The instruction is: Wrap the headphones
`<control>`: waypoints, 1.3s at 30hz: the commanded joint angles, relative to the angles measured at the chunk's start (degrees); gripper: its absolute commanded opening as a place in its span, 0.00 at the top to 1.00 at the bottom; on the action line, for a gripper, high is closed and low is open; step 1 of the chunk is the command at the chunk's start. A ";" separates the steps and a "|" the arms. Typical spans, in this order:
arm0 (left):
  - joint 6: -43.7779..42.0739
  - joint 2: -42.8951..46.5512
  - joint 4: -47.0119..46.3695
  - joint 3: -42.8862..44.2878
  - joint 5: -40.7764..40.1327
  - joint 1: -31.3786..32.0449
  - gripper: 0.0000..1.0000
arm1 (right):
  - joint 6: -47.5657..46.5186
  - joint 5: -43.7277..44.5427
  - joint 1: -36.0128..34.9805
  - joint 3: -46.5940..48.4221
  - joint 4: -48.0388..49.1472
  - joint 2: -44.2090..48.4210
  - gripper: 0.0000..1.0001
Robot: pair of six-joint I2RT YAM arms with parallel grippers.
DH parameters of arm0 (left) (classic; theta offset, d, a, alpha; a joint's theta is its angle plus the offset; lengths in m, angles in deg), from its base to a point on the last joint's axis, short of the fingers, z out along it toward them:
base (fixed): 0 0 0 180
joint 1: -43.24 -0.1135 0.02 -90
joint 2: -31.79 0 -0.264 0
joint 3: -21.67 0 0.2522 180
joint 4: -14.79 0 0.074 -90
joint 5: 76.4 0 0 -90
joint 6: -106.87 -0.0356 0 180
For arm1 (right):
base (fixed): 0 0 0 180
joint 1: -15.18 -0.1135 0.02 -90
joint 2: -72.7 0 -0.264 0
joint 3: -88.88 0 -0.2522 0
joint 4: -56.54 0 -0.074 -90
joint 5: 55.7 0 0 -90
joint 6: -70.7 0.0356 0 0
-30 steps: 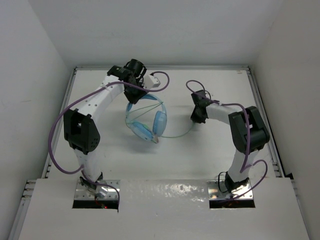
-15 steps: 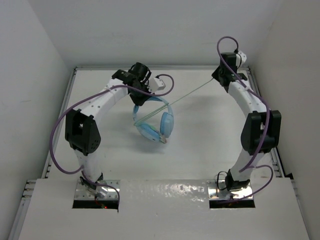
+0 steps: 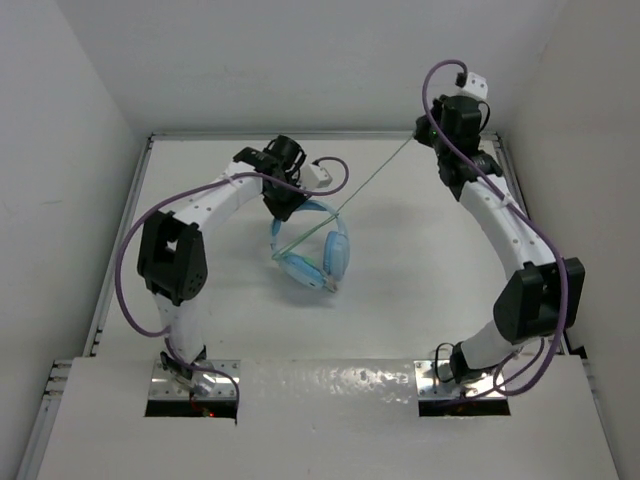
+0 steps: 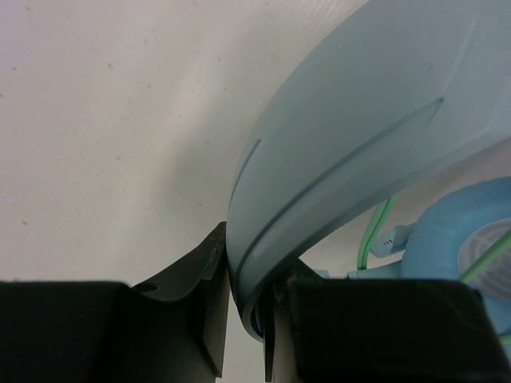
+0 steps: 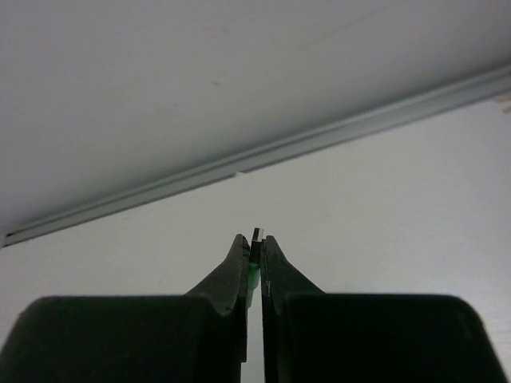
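The right gripper [image 3: 421, 137] has swung from mid-table out to 1 o'clock, pulling the slack cable [image 3: 370, 180] taut. The headphones [image 3: 327, 256] have shifted slightly toward 4 o'clock.

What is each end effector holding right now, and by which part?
Left end effector clamps the light blue over-ear headphones by the padded headband; right end effector pinches the thin pale green cable near its free end.

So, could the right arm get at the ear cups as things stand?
Probably not freely: the right gripper is shut on the cable end, away from the ear cups, though nothing lies between.
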 commanded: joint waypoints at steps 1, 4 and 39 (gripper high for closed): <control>1.96 -2.53 5.03 1.00 1.17 -0.29 1.00 | -6.44 0.14 -3.93 1.95 11.89 4.97 1.00; 3.63 -4.29 5.29 2.66 1.43 -0.46 1.00 | -6.01 -3.28 -7.09 2.04 13.73 7.34 1.00; 20.85 -21.97 12.68 32.56 13.74 -10.13 1.00 | -23.84 -34.23 -43.58 -3.74 14.70 -12.51 1.00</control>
